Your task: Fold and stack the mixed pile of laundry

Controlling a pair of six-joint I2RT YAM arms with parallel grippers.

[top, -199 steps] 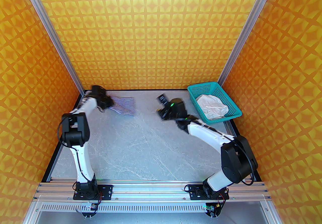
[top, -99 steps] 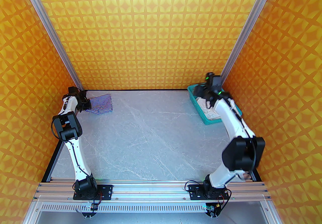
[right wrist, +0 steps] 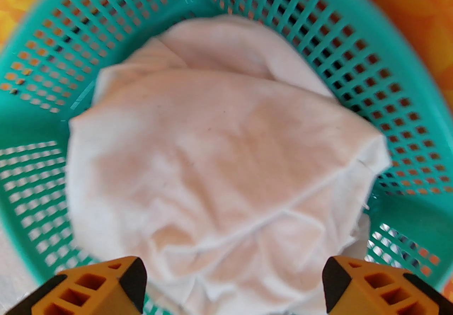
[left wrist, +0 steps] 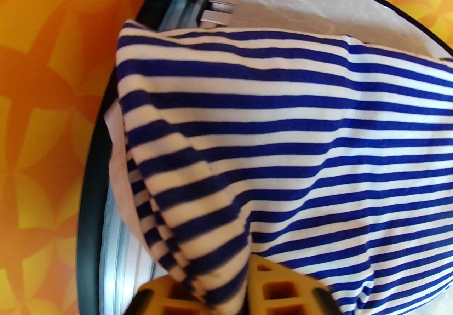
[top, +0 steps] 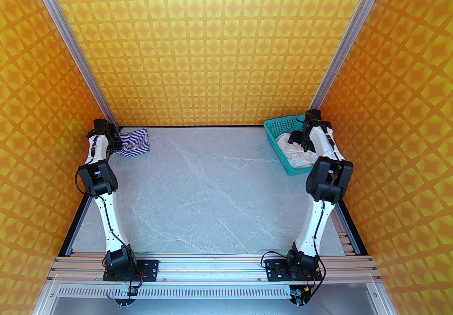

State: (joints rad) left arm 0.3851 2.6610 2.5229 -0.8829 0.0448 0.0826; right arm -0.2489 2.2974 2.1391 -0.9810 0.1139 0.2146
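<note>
Top external view: a grey marbled bench [top: 212,193] stands inside orange patterned walls. Two white-and-black arms reach from its near edge to its far corners.
Striped garment: the small blue-and-white striped garment [top: 136,143] lies folded fairly flat on the bench at the far left corner, just beside the metal post.
Left tool: the left tool [top: 116,141] is at the garment's left edge, touching the cloth.
Left wrist view: the striped cloth drapes close in front of the camera, and one fold hangs down between the two orange fingers [left wrist: 283,285].
Left tool state: the fingers stand a little apart with the fold between them. I cannot tell whether they pinch it or only flank it.
Basket: a teal perforated basket [top: 279,126] stands at the far right corner of the bench.
White cloth: the wrinkled white cloth [top: 293,158] lies crumpled inside the basket, covering most of its floor.
Right tool: the right tool [right wrist: 230,281] hovers over the white cloth, fingers spread wide with nothing gripped.
Spacing: the two cloth items lie well apart, at opposite far corners.
</note>
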